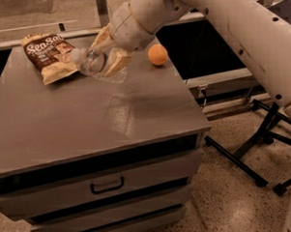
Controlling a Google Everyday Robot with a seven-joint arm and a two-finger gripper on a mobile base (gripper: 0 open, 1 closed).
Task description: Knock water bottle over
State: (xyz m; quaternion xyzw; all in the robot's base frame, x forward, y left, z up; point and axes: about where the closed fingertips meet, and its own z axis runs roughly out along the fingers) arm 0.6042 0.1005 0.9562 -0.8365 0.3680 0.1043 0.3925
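White arm (238,31) slants in from upper right; claw (108,52) at its lower-left end, seemingly angled down.

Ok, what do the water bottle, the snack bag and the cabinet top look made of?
Water bottle: clear thin plastic, see-through with glints; it is tilted steeply at the gripper, near the top's back edge. Snack bag: crinkled printed film, probably plastic. Cabinet top: smooth grey sheet, possibly painted metal or laminate, with a faint sheen.

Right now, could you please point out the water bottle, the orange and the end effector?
water bottle (87,62), camera view, on its clear tilted body.
orange (158,54), camera view, on its middle.
end effector (101,59), camera view, midway between its fingertips, at the bottle.
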